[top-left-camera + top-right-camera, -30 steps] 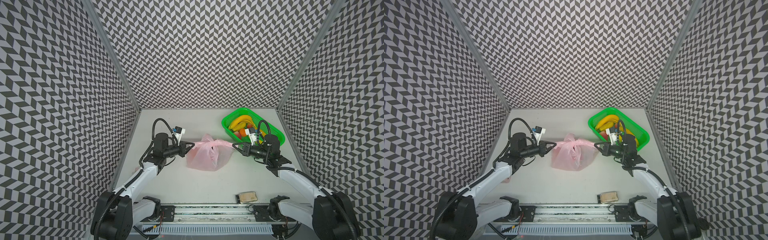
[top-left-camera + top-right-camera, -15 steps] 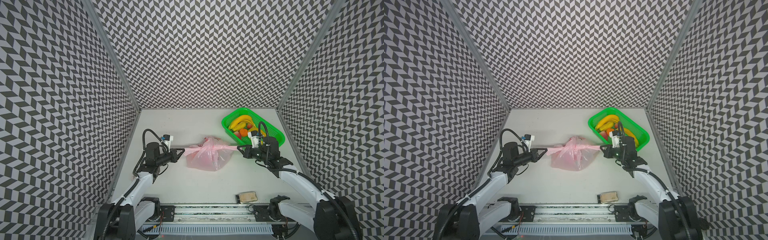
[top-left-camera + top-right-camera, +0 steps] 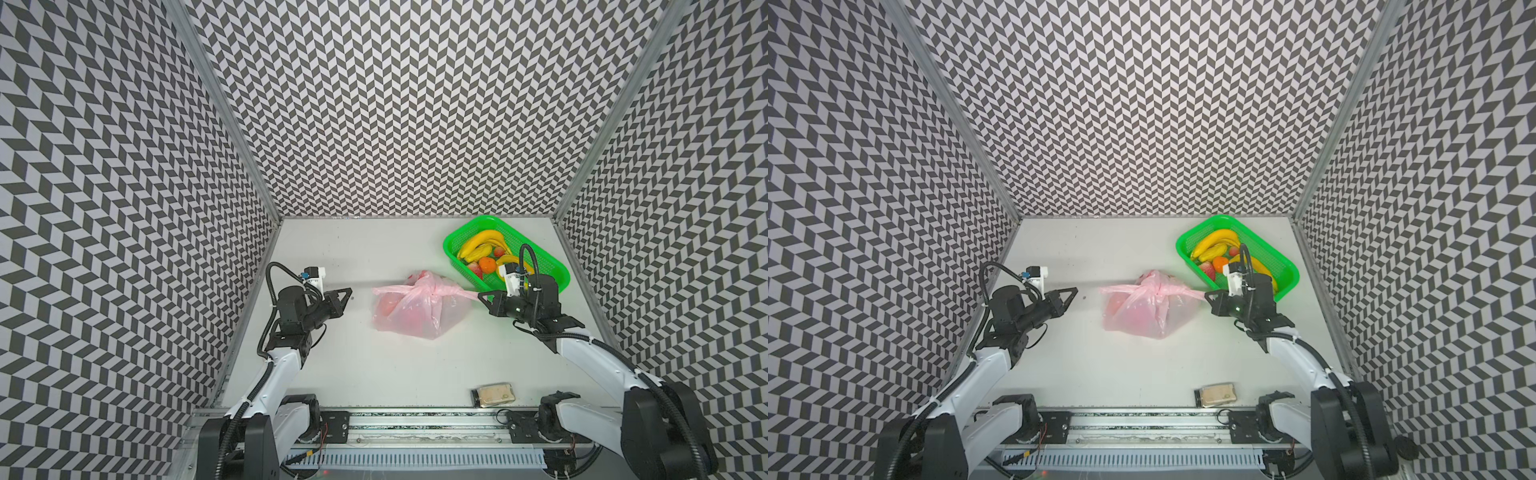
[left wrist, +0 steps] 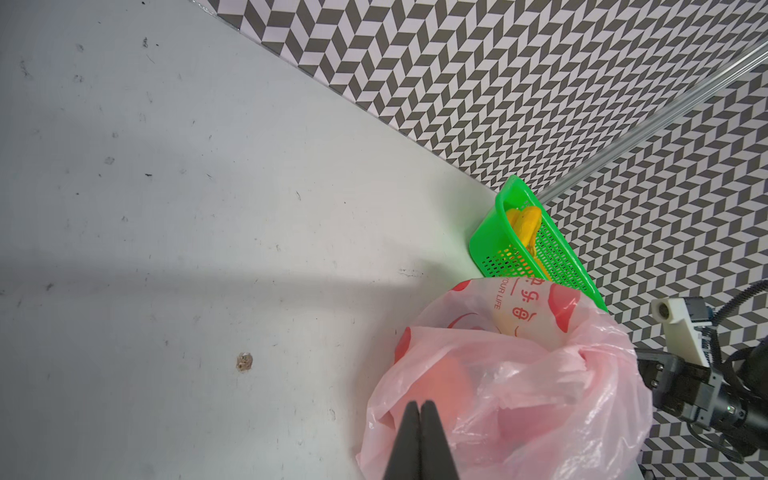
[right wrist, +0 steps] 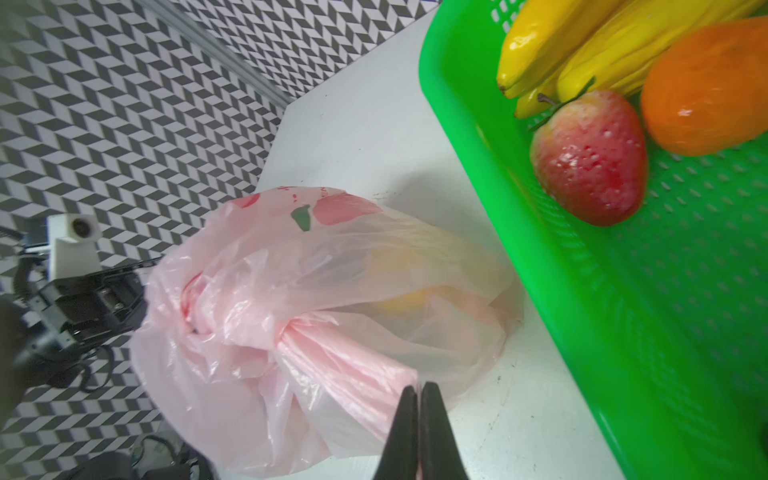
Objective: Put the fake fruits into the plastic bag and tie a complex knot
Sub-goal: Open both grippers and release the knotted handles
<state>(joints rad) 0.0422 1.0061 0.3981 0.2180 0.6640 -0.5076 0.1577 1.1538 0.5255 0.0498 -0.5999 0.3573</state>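
Observation:
The pink plastic bag (image 3: 415, 311) lies mid-table, with reddish fake fruits (image 3: 388, 305) showing through it. Its handles are bunched into the knot (image 3: 434, 289) on top. A knot end runs right into my right gripper (image 3: 481, 296), whose jaws are shut on it in the right wrist view (image 5: 418, 388). The other end lies loose on the left. My left gripper (image 3: 348, 291) is shut and empty, a short gap left of the bag; its wrist view shows the shut tips (image 4: 419, 405) in front of the bag (image 4: 519, 395). Bananas (image 3: 482, 243), an orange (image 3: 487, 264) and a strawberry (image 5: 590, 162) lie in the basket.
The green mesh basket (image 3: 552, 270) stands at the back right, just behind my right gripper. A small brownish packet (image 3: 493, 394) lies near the front edge. Patterned walls close in the table on three sides; a rail runs along the front.
Both grippers first pulled the handle ends apart and drew the knot tight. My left gripper has since let go of its end, which now lies slack. The right keeps its end.

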